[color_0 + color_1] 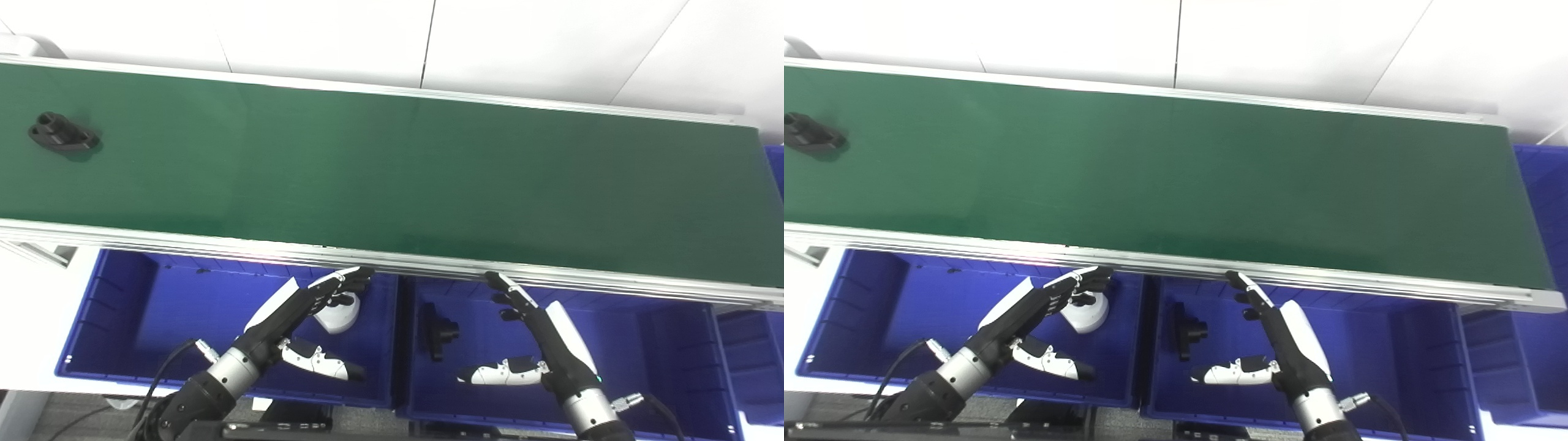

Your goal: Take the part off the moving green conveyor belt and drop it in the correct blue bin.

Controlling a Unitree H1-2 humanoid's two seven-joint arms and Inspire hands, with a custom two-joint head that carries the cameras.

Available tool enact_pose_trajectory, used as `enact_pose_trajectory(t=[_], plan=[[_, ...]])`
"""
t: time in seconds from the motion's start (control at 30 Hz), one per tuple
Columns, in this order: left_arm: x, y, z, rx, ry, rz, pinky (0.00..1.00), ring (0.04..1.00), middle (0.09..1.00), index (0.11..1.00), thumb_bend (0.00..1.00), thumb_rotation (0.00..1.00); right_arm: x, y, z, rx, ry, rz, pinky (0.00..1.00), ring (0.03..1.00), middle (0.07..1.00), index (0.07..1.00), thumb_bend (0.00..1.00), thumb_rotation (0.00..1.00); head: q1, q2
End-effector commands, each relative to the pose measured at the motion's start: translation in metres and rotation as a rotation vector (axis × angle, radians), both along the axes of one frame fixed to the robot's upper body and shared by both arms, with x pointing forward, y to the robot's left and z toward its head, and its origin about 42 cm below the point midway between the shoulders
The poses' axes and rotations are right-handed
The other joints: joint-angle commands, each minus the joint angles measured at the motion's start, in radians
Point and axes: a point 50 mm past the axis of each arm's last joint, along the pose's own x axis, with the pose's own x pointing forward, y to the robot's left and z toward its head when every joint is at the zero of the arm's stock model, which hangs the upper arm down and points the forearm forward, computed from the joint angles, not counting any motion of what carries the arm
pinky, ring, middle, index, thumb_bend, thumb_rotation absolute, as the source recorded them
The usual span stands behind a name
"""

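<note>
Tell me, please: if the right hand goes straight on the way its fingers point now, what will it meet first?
Probably the silver aluminium rail along the green conveyor belt's near edge; the open right hand already points up at it, though depth is unclear.

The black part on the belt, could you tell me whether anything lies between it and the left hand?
Only the belt's near rail. The black part sits far left on the belt; the left hand hovers open over a bin below.
</note>
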Motion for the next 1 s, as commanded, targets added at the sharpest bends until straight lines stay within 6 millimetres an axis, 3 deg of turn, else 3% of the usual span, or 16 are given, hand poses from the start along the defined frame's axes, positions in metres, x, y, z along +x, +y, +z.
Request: enact_pose_trajectory(t=[0.0,0.27,0.77,0.97], plan=[[0.004,0.000,0.006,-0.024,-0.059,-0.010,0.82,0.866,0.890,0.876,0.87,0.25,0.002,0.001,0.004,0.019,-0.070,0.007,0.79,0.887,0.918,0.924,0.92,0.19,-0.006,-0.009],[0.004,-0.002,-0.003,-0.040,-0.056,-0.009,0.82,0.877,0.895,0.875,0.86,0.22,-0.002,-0.001,-0.004,0.000,-0.065,0.007,0.79,0.886,0.920,0.923,0.92,0.21,-0.007,-0.049],[-0.002,-0.008,-0.008,-0.047,-0.066,-0.004,0.84,0.890,0.916,0.893,0.86,0.23,-0.009,-0.005,-0.006,0.005,-0.074,0.019,0.79,0.885,0.920,0.922,0.91,0.21,0.003,-0.059],[-0.004,-0.012,-0.012,-0.046,-0.054,0.000,0.84,0.890,0.916,0.898,0.85,0.22,-0.011,-0.007,-0.010,0.024,-0.098,0.008,0.78,0.868,0.897,0.893,0.91,0.19,0.053,-0.096]])
